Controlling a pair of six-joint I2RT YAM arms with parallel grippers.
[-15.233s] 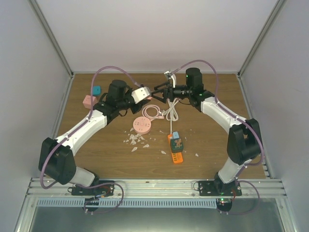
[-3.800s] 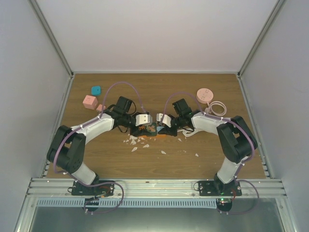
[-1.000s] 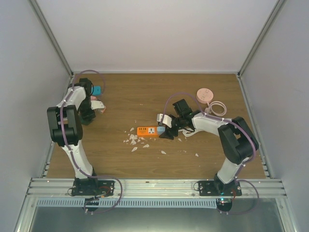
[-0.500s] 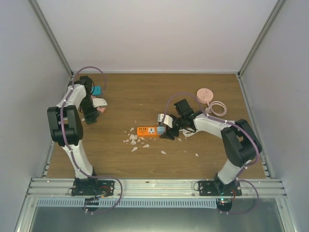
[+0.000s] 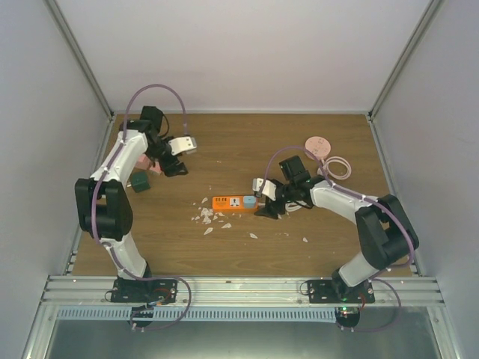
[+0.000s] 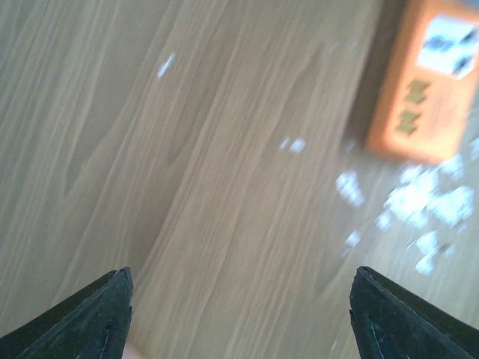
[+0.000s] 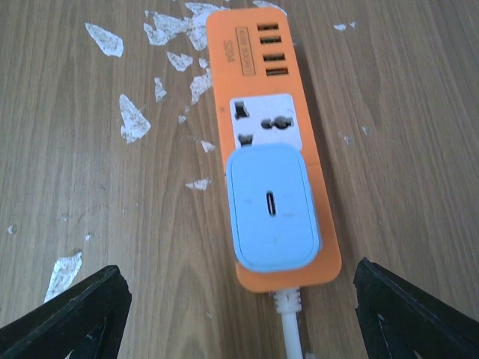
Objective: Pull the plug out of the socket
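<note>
Right end effector (image 7: 247, 318) gapes wide and empty, only its tips in frame. Blue plug (image 7: 271, 206) sits just ahead between them, seated in the orange power strip (image 7: 258, 82), with bare table (image 7: 404, 149) either side. Left end effector (image 6: 243, 329) is likewise wide open and empty, its view blurred.

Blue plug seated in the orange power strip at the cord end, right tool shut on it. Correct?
No: the right tool is open, fingers spread wide to either side of the blue plug, not touching it. The plug is seated in the orange power strip at the cord end; the right wrist view shows it.
</note>
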